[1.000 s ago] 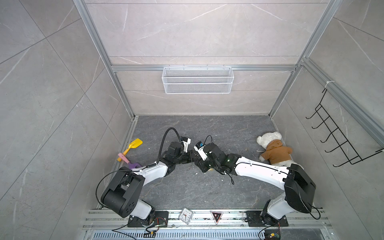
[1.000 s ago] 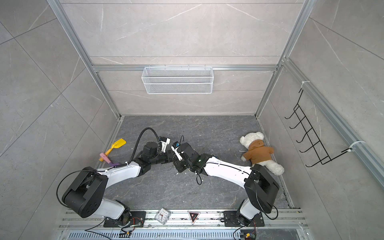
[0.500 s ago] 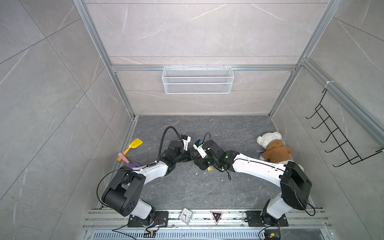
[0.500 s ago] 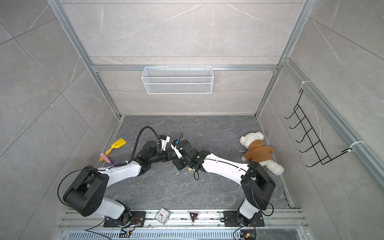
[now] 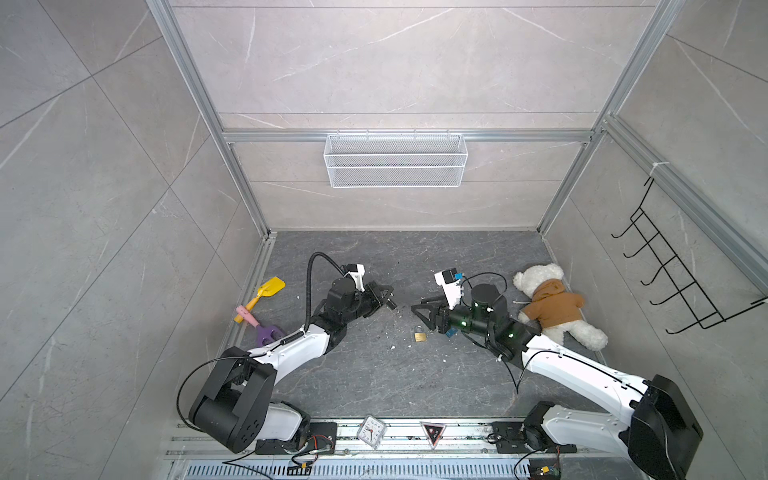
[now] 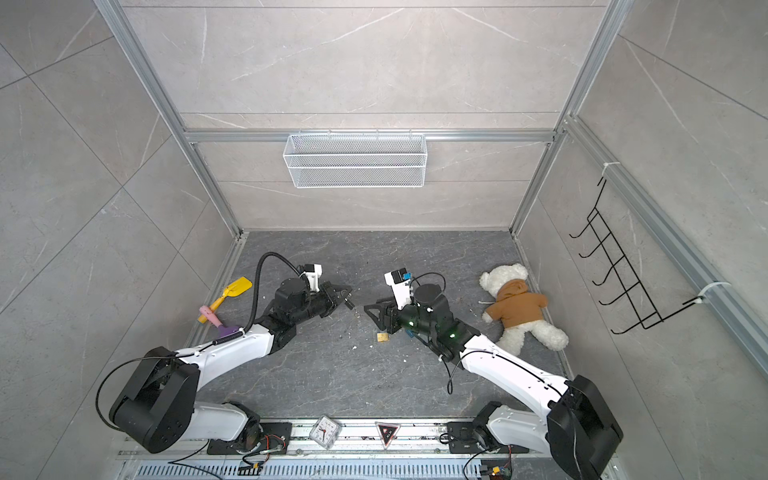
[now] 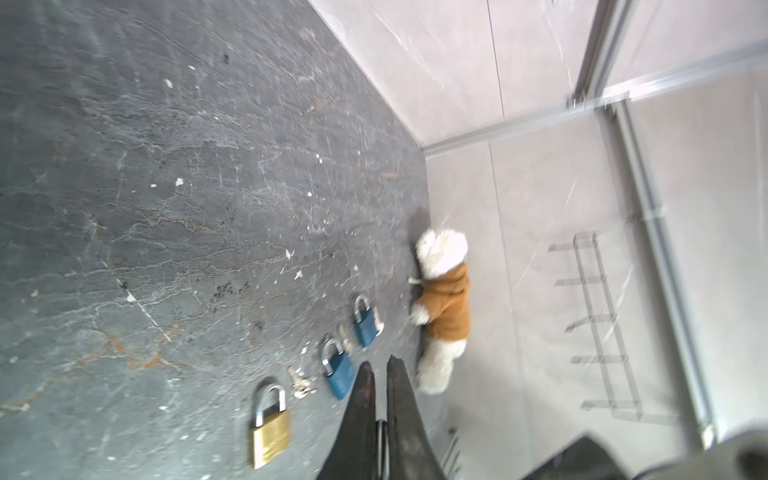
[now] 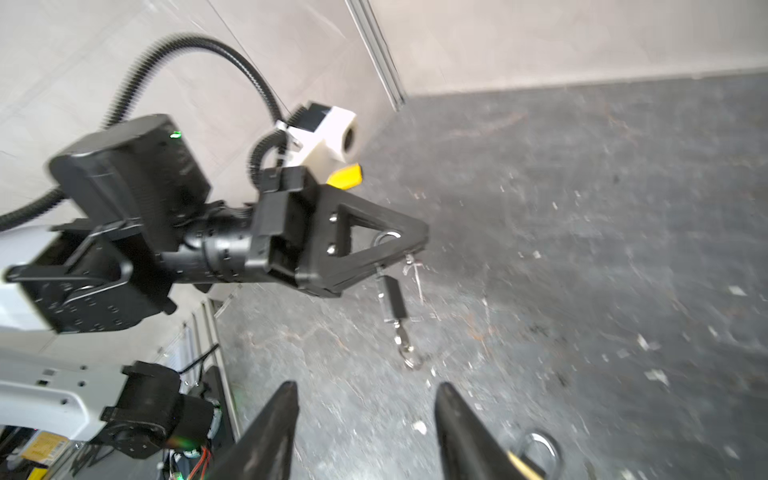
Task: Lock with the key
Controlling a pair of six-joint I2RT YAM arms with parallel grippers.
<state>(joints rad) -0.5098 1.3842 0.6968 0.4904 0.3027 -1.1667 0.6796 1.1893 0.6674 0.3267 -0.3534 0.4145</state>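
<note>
Left gripper (image 8: 417,245) clamped shut on shackle of small black padlock, key (image 8: 393,296) dangling beneath, right gripper (image 8: 365,388) half spread, holding nothing, brass padlock (image 5: 419,335) flat on floor (image 5: 374,374) just beside right gripper, padlock markings too blurred to read

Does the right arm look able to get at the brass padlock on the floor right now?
Probably yes. The right fingers stand open close beside the brass padlock, which lies free on the floor with nothing between them.
</note>
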